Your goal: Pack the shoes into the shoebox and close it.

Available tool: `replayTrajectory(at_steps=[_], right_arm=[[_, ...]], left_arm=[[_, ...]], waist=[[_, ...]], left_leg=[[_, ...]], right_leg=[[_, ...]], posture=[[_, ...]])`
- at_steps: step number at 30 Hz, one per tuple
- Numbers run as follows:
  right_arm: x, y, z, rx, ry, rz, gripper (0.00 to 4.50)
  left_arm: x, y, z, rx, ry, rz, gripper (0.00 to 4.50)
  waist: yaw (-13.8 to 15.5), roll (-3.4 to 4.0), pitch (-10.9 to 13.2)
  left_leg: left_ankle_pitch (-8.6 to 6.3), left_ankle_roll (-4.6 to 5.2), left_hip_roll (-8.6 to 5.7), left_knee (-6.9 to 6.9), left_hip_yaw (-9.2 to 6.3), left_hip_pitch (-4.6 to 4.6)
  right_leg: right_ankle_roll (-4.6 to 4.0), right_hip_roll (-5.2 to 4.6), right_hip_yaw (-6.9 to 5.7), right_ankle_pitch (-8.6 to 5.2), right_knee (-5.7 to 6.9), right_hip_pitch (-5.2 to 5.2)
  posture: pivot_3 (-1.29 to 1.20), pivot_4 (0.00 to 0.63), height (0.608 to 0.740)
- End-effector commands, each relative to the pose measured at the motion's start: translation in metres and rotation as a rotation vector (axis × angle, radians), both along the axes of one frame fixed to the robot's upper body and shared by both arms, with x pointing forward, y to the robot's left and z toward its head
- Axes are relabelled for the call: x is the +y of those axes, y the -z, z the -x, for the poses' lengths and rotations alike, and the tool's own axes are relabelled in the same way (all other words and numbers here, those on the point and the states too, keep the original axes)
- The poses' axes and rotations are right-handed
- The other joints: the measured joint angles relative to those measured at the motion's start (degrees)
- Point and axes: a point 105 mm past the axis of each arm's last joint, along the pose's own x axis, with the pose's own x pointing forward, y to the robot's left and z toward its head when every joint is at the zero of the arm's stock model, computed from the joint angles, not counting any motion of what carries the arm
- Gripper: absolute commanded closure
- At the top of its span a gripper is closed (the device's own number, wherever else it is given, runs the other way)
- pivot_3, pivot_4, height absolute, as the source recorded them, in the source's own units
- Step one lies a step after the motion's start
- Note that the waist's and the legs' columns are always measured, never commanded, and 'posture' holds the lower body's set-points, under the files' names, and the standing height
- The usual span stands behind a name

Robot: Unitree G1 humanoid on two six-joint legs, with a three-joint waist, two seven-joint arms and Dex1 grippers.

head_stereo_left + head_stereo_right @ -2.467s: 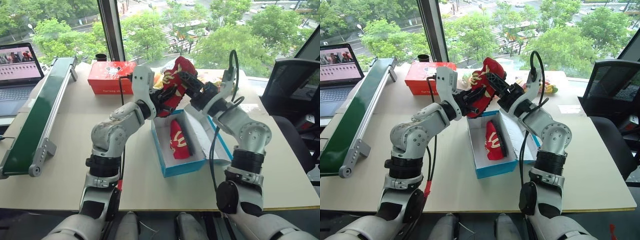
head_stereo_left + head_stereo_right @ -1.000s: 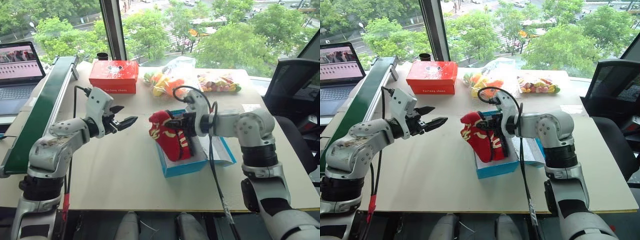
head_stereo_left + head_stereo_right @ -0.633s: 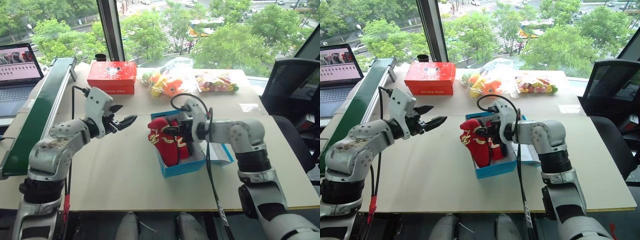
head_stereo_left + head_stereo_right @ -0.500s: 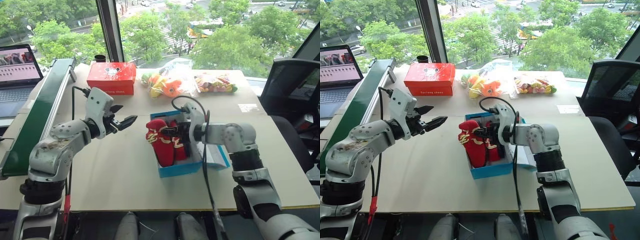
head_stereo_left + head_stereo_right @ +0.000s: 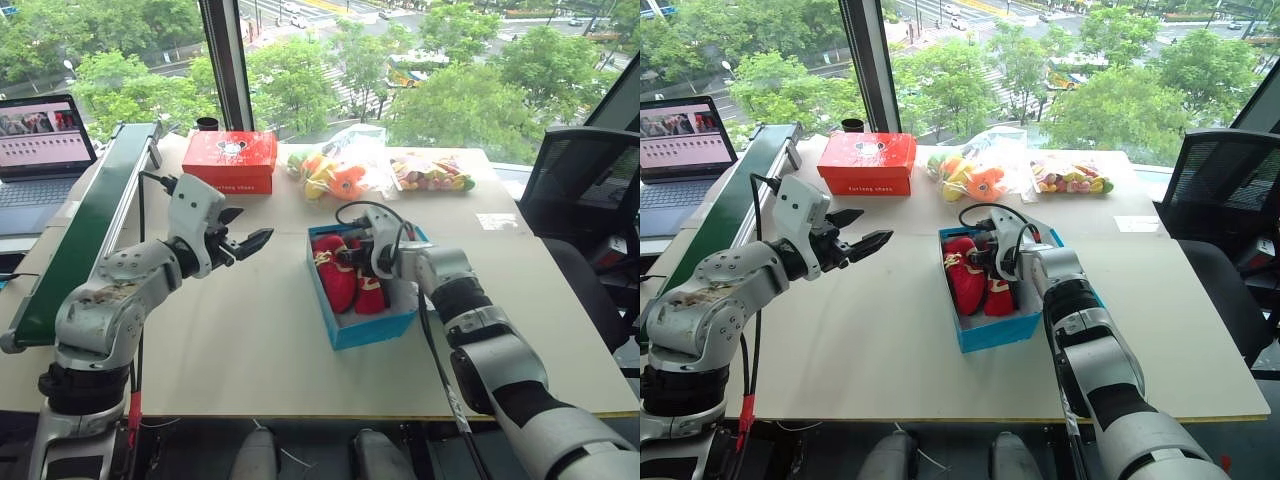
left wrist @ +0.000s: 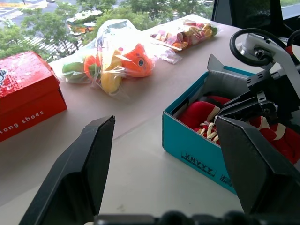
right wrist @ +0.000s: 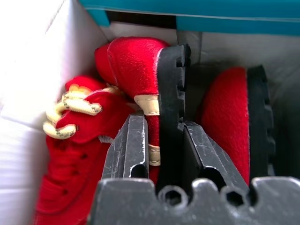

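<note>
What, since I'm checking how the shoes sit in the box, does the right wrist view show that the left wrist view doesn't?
Right wrist view: the shoes close up, both apparently lying on their sides with black treaded soles showing, and the right gripper at the sole of the one with the laces in sight.
Left wrist view: the open, empty left gripper, the shoebox from outside, the red box and clear bags on the table.
Both: the red shoes inside the shoebox, with the right gripper reaching in.

Table (image 5: 250, 330) by window (image 5: 330, 60), daylight.
Trees and street outside; black chair (image 5: 580, 190) at right, laptop (image 5: 45, 150) at left.
</note>
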Motion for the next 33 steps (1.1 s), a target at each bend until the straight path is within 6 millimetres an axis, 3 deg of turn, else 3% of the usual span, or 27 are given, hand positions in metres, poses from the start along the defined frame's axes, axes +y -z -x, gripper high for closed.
replayTrajectory(at_steps=[1,3,5,9,13,18,22,25,27,30,32,33], right_arm=[[0.002,0.006,0.012,0.096,-0.009,-0.056,1.42],[0.007,-0.025,0.014,0.137,0.023,-0.239,0.77],[0.007,-0.046,0.021,0.146,0.002,-0.309,0.11],[-0.002,-0.076,0.026,0.153,0.037,-0.439,0.04],[-0.025,-0.112,0.038,0.085,0.026,-0.496,0.04],[-0.053,-0.132,0.082,0.094,-0.054,-0.521,0.04],[-0.085,-0.129,0.125,0.062,-0.100,-0.439,1.01],[-0.109,-0.111,0.166,0.097,-0.116,-0.362,2.19],[-0.123,-0.089,0.182,0.174,-0.052,-0.314,2.74],[-0.133,-0.059,0.201,0.283,0.015,-0.280,3.91],[-0.144,-0.024,0.210,0.372,0.126,-0.266,4.48],[-0.150,-0.009,0.209,0.386,0.189,-0.293,4.50]], left_arm=[[-0.003,-0.011,0.003,-0.046,0.029,-0.036,0.79],[-0.004,-0.007,0.002,-0.030,0.055,-0.065,0.79],[-0.006,-0.004,0.001,-0.004,0.074,-0.065,0.79],[-0.013,-0.003,0.000,0.010,0.125,-0.071,0.79],[-0.028,0.001,0.007,0.027,0.248,-0.115,0.79],[-0.043,0.005,0.016,0.051,0.410,-0.146,0.79],[-0.049,0.008,0.011,0.060,0.480,-0.188,0.79],[-0.053,0.007,0.002,0.066,0.517,-0.201,0.79],[-0.054,0.008,0.000,0.068,0.546,-0.226,0.79],[-0.054,0.007,-0.002,0.075,0.572,-0.231,0.79],[-0.052,0.002,-0.004,0.088,0.586,-0.218,0.29],[-0.052,-0.002,-0.006,0.092,0.591,-0.202,0.14]], waist=[[-0.1,0.00,0.0],[-0.3,0.01,0.0],[-0.3,0.01,0.0],[-0.1,0.02,0.0],[0.4,0.04,0.1],[0.5,0.06,0.1],[0.9,0.07,0.1],[1.7,0.07,0.1],[1.7,0.07,0.1],[1.1,0.06,0.1],[0.9,0.06,0.1],[1.0,0.04,0.1]], left_leg=[[0.00,0.00,0.00,-0.06,0.00,-0.02],[-0.03,-0.02,0.00,-0.12,0.00,-0.10],[-0.03,-0.02,0.02,-0.16,0.00,-0.29],[-0.02,-0.02,0.01,-0.03,-0.01,-0.97],[-0.02,-0.02,-0.02,-0.02,-0.01,-1.01],[-0.03,-0.01,-0.01,-0.06,-0.01,-1.09],[-0.04,0.01,-0.02,-0.07,-0.03,-1.13],[-0.06,0.05,-0.04,-0.01,-0.04,-1.16],[-0.08,0.08,-0.04,0.02,-0.03,-1.17],[-0.08,0.09,-0.03,0.09,-0.02,-1.13],[-0.08,0.10,-0.02,0.11,0.00,-1.06],[-0.07,0.11,-0.02,0.12,-0.02,-1.04]], right_leg=[[-0.22,0.00,-0.01,0.11,0.00,-0.02],[-0.32,0.01,0.00,0.12,0.00,-0.14],[-0.34,0.02,0.00,0.12,0.02,-0.35],[-0.35,0.01,-0.02,0.13,0.18,-1.01],[-0.35,-0.01,-0.06,0.13,0.17,-1.02],[-0.35,-0.01,-0.07,0.13,0.00,-1.02],[-0.34,-0.01,-0.10,0.12,-0.05,-1.00],[-0.30,-0.02,-0.12,0.09,-0.15,-0.94],[-0.29,-0.02,-0.11,0.08,-0.18,-0.93],[-0.29,-0.01,-0.05,0.08,-0.12,-0.88],[-0.28,0.01,0.00,0.08,-0.04,-0.87],[-0.20,0.02,-0.02,0.03,-0.01,-0.86]], posture=[[0.00,0.150,0.739],[0.00,0.150,0.739],[0.00,0.150,0.739],[0.00,0.150,0.739],[0.00,0.150,0.739],[0.00,0.150,0.739],[0.00,0.150,0.739],[0.00,0.150,0.739],[0.00,0.150,0.739],[0.00,0.150,0.739],[0.00,0.150,0.739],[0.00,0.150,0.739]])
